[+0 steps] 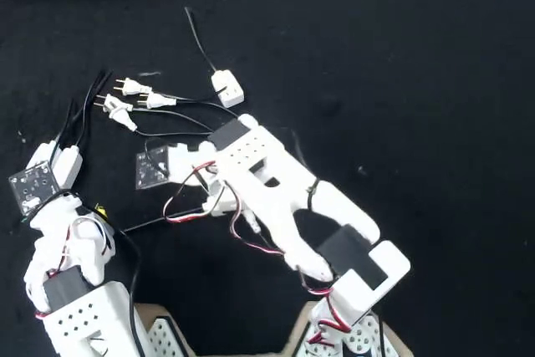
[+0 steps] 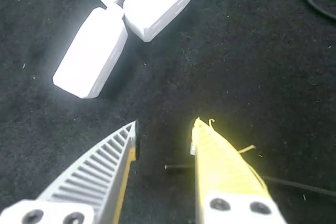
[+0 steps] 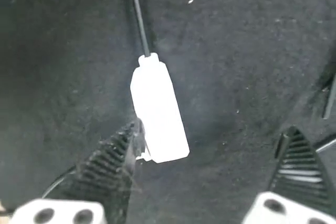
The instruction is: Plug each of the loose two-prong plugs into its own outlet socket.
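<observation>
- Black ribbed fingers (image 3: 118, 156) of the right gripper (image 3: 210, 148) are standing wide apart. One is touching the side of a white rectangular plastic outlet socket (image 3: 157, 111), and the other is well clear of it.
- That socket is lying flat on the cloth, with its thin black cable (image 3: 137, 19) running off toward the left arm.
- The left gripper (image 2: 164, 137), one finger grey and one yellow, is also standing apart and holding nothing. It is hanging over bare cloth just near a cluster of white socket blocks (image 2: 92, 51) at the left.
- Three loose white two-prong plugs (image 1: 155, 100) are lying unplugged at the far left, just left of the single socket.
- The step in hand is probably bracing or gripping the single socket. The next move is calling for the jaws to close squarely across its body, while the other arm is fetching a plug and lining its prongs up with the slots.
- The black cloth table (image 1: 418, 81) is offering wide open room on the right. On the left, the plug leads are crossing between the arms and could snag.
</observation>
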You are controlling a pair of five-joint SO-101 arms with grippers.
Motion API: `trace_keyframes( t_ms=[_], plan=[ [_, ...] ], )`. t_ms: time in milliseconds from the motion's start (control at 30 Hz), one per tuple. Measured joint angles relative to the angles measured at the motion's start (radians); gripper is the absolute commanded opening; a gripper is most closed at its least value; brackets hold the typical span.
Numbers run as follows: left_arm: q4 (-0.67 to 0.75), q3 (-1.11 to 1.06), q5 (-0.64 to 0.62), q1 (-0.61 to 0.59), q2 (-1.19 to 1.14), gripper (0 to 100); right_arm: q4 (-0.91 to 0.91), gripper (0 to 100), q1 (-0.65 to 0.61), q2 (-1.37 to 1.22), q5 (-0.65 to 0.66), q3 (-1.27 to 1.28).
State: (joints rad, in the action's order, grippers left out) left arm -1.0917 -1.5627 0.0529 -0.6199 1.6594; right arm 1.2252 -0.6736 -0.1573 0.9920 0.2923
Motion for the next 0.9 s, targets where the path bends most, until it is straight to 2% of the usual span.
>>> trace_keyframes(
  t_ms=[300,600,733,900],
  plan=[
    [0.000,0.000,0.000,0.005,0.000,18,-0.160,38.1,0.011,-0.094,-0.060,0.000],
    [0.000,0.000,0.000,0.005,0.000,18,-0.181,38.1,0.055,-0.094,-0.109,-0.066],
    [0.000,0.000,0.000,0.005,0.000,18,-0.124,38.1,0.057,-0.094,-0.115,-0.100],
    [0.000,0.000,0.000,0.005,0.000,18,0.018,38.1,0.014,-0.091,-0.037,-0.104]
  ],
)
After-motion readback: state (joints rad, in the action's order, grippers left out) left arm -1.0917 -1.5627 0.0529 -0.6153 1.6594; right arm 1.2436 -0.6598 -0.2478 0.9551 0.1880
